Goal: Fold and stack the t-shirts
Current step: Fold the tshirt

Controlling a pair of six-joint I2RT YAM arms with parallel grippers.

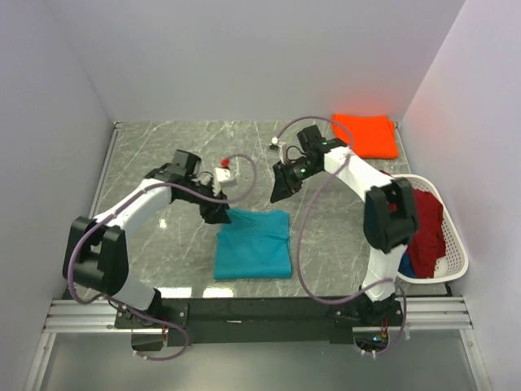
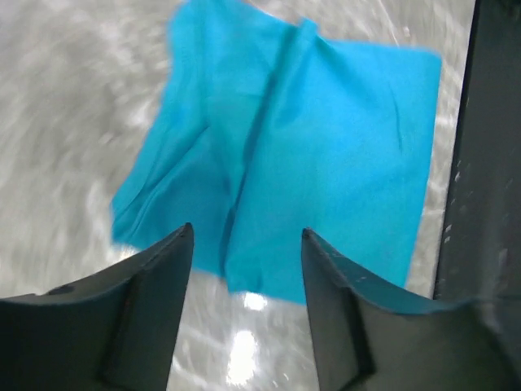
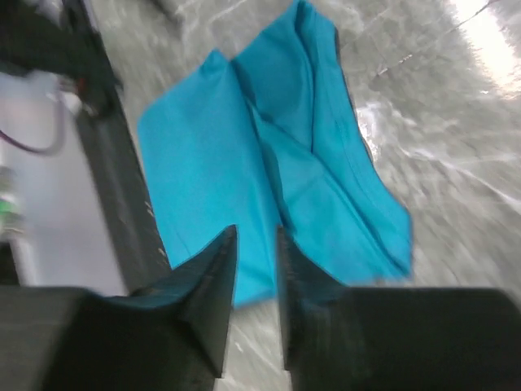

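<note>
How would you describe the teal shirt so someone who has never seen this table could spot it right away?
Start at the grey marble table and look at its near middle. The teal t-shirt lies there folded flat; it is the only blue-green cloth, unlike the orange t-shirt at the far right corner.

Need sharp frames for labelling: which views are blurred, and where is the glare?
Top external: sharp and evenly lit, teal shirt edges crisp. Left wrist: table smeared by motion blur, a small glare spot near the bottom, shirt fairly clear. Right wrist: soft all over, strong glare on the table at top right.
</note>
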